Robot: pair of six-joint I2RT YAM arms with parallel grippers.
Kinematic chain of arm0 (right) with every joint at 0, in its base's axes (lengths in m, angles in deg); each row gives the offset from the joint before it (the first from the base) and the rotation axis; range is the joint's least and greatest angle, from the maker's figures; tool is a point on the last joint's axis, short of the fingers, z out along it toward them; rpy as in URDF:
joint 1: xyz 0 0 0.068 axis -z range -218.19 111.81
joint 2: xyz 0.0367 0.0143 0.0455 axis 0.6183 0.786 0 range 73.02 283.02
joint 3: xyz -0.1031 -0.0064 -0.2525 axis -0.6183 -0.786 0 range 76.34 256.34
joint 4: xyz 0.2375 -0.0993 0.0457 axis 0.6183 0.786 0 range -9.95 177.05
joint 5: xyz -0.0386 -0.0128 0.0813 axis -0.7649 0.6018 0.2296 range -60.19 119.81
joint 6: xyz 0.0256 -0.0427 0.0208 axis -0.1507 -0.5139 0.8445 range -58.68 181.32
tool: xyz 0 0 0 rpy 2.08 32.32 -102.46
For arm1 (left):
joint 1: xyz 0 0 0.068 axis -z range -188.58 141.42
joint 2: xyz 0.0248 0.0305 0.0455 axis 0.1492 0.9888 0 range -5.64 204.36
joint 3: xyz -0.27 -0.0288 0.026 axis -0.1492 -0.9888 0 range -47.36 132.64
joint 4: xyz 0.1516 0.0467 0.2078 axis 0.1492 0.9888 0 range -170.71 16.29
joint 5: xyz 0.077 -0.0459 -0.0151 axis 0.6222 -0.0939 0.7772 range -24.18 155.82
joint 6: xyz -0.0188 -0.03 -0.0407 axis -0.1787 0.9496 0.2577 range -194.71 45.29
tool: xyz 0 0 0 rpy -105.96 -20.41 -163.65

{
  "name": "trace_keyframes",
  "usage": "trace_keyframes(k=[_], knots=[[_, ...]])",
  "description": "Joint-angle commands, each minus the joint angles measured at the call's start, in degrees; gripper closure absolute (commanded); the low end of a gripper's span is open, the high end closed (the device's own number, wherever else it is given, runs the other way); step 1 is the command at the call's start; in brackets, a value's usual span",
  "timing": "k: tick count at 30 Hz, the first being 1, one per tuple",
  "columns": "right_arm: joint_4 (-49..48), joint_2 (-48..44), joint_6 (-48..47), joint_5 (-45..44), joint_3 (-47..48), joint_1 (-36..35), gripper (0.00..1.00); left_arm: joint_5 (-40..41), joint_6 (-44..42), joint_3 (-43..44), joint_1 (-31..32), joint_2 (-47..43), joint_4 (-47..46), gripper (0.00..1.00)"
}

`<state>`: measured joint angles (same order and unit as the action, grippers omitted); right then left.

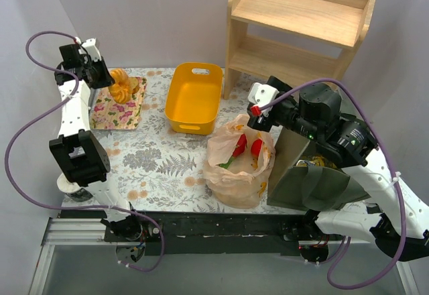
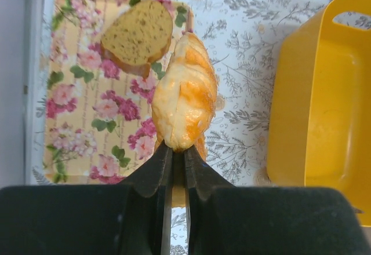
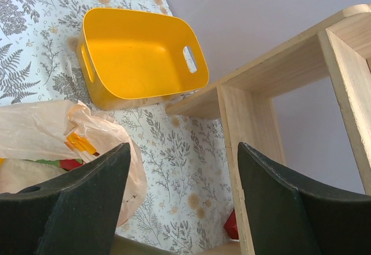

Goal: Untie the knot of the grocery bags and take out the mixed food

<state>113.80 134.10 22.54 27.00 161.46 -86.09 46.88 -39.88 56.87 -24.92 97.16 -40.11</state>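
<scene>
Surface (image 1: 157, 157): fern-print cloth, with the yellow bin (image 1: 194, 100) at its far middle.
Shelf (image 1: 295, 33): wooden, just right of the bin.
Plastic bag (image 1: 234, 174): near and right of the bin, mouth open, red produce (image 1: 241, 144) inside.
Tray (image 1: 107, 115): floral, left of the bin, carrying a bread slice (image 2: 136, 37).
Right pincer (image 3: 182, 150): spread wide and empty, right of the bin.
Left pincer (image 2: 177, 150): clamped on a glazed pastry (image 2: 185, 93), left of the bin.

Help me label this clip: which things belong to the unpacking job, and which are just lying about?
Job: bag, red food inside it, pastry in left gripper, bread, tray, right gripper.
Lying about: yellow bin, shelf, tote.
</scene>
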Motion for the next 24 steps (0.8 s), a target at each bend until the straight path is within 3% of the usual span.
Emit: trace_keyframes(k=[1,12,24], knots=[[-2.38,0.0,1.34,1.05,0.75,1.58,0.19,-6.46,1.21,-2.35,-0.1,-0.06,-0.87,1.0],[-2.12,3.52,4.33,4.65,2.24,6.33,0.2,-6.02,0.68,-11.67,-2.2,5.03,-7.11,1.0],[-1.33,5.89,4.07,5.8,4.7,6.5,0.2,5.4,-0.46,-15.72,-3.17,7.94,-12.38,1.0]])
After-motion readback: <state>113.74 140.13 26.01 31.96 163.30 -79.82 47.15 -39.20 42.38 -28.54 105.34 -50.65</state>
